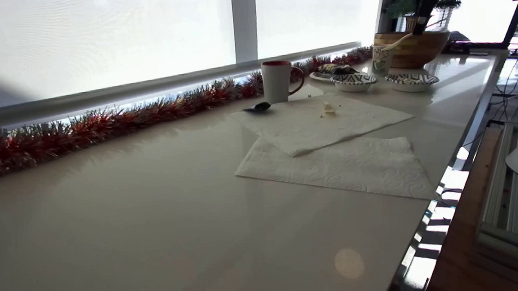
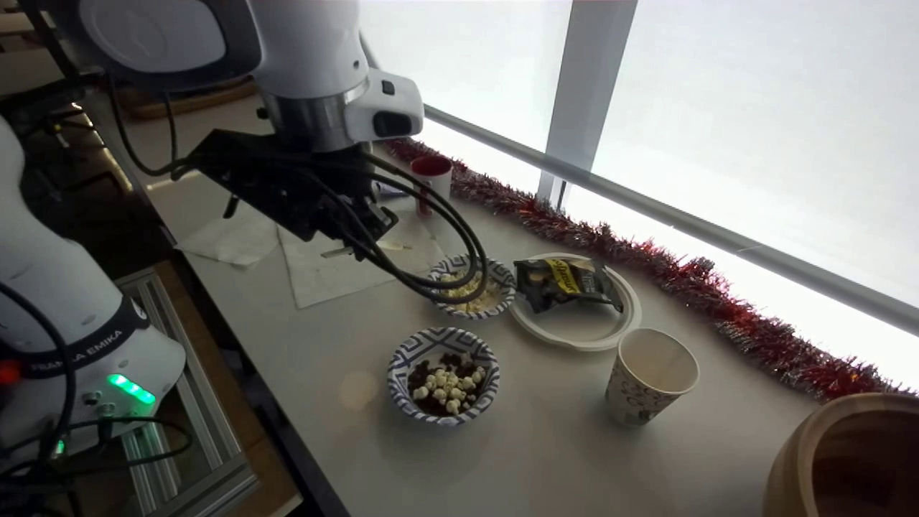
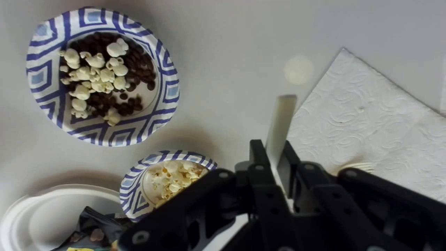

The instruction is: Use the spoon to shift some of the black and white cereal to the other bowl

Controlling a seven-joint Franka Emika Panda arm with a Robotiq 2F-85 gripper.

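My gripper (image 3: 275,150) is shut on the pale handle of the spoon (image 3: 281,125), held above the table. The spoon's far end is hidden behind the gripper in the wrist view. The gripper (image 1: 418,31) and spoon (image 1: 397,42) also show in an exterior view. A blue-patterned bowl (image 3: 170,75) with dark brown and white puffed pieces (image 3: 101,76) stands at upper left of the wrist view; the bowl (image 2: 406,362) also shows in an exterior view. A second patterned bowl (image 3: 130,190) holds pale popcorn (image 3: 177,176) and is partly hidden by the gripper.
A white plate (image 2: 553,334) with a dark snack bag (image 2: 567,283), a paper cup (image 2: 650,377) and a wooden bowl (image 2: 797,459) stand nearby. Paper towels (image 1: 322,126) lie beyond, with a pale fork-like piece (image 3: 359,167). A mug (image 1: 276,81) stands near the tinsel (image 1: 182,106).
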